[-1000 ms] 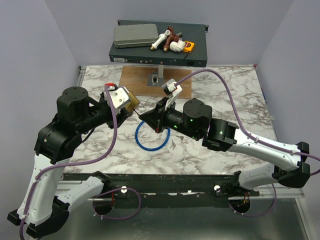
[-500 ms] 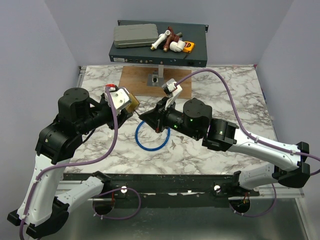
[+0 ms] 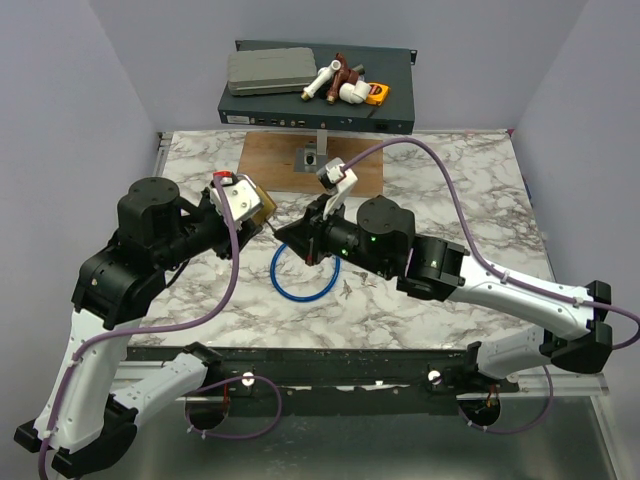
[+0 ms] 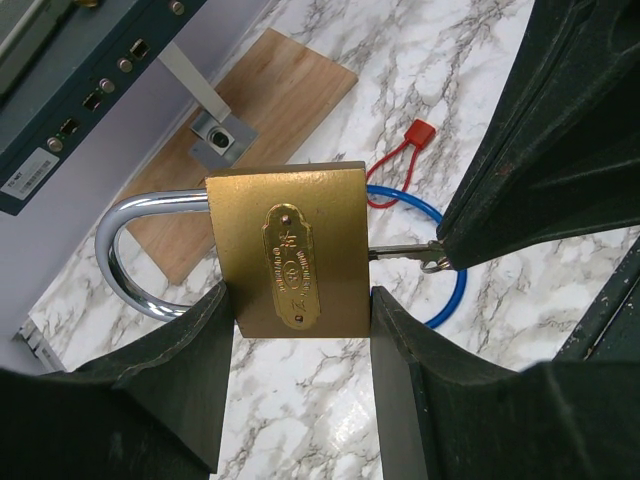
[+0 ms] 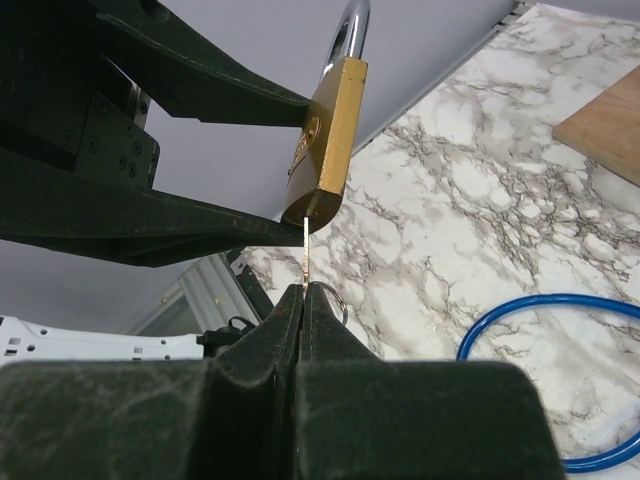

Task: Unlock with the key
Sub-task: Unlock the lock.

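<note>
Left wrist view: the left fingers [image 4: 185,390] are clamped on a brass padlock [image 4: 300,250], one finger on each side of its body, holding it clear of the marble bench [image 4: 300,410]. The silver shackle [image 4: 120,250] points away from the right arm. The key [image 4: 405,253] is in line with the padlock base, its blade tip meeting the base at the keyway; depth of insertion cannot be determined. The right fingers [image 4: 540,170] are pressed together on the key bow. Right wrist view shows the two finger faces meeting, with only the thin blade and a small split ring [image 5: 333,300] protruding toward the padlock. A red loop strap [image 4: 400,160] lies beyond the padlock, just beside a blue cable [image 4: 455,300] coiled in a ring; whether the strap is attached to the key cannot be determined. Top external view places both arms' fingers over the bench centre, near the cable ring, with a wooden board [image 3: 270,158] at the far side and a dark rack unit [image 3: 300,100] behind it.
</note>
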`<move>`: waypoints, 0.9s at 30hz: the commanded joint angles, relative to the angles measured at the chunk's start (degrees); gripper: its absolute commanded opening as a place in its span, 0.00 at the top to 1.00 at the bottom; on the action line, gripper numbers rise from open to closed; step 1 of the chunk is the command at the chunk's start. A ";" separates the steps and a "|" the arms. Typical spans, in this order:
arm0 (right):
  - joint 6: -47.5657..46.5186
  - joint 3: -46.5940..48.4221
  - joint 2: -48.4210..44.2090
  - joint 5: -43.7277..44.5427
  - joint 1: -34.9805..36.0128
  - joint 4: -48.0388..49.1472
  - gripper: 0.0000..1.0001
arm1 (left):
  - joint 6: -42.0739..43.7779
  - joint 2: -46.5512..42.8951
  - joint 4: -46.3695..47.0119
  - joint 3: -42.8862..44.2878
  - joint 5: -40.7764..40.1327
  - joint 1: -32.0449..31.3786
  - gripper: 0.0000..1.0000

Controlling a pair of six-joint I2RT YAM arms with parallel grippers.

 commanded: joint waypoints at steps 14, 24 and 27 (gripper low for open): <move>4.89 3.46 3.75 -1.20 -0.02 3.41 0.99 | 5.34 -2.47 7.32 -2.33 -2.73 -1.92 1.00; 4.82 1.46 0.81 0.35 -0.10 2.28 0.99 | 11.28 -4.53 7.67 -6.47 -3.57 -3.02 1.00; 4.90 1.35 0.62 0.26 -0.25 2.03 0.99 | 11.92 -4.53 7.50 -6.65 -3.81 -3.39 1.00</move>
